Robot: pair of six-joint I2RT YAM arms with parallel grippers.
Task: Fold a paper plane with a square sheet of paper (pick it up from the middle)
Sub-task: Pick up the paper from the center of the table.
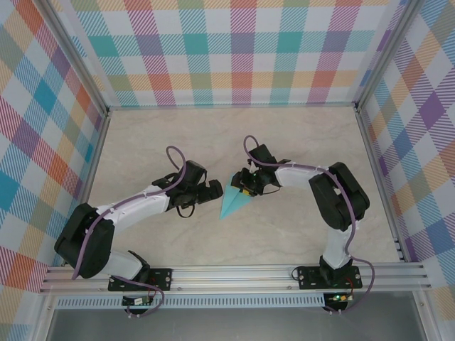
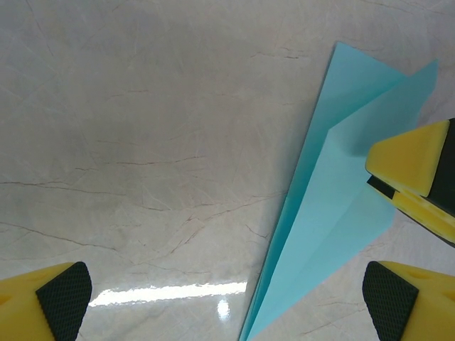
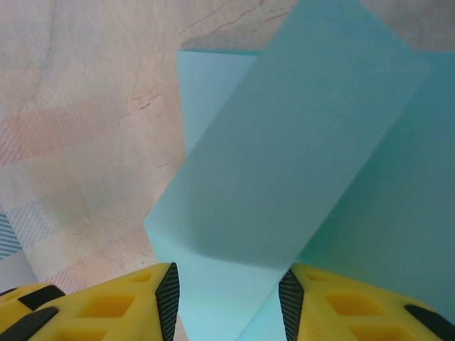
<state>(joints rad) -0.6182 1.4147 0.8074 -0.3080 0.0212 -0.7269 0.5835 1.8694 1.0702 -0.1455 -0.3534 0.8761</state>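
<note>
The square sheet of paper is turquoise and folded into a narrow pointed shape, its tip toward the near left. It lies on the table between the two arms. My left gripper stands wide open just left of it. In the left wrist view the paper runs up between the fingers, nearer the right-hand one. My right gripper is down on the paper's wide far end, jaws partly open. A raised flap of the paper stands just beyond the gap between its pads; the right gripper's yellow fingers rest on the sheet.
The marble-look tabletop is walled by checked panels at the back and on both sides. An aluminium rail runs along the near edge at the arm bases.
</note>
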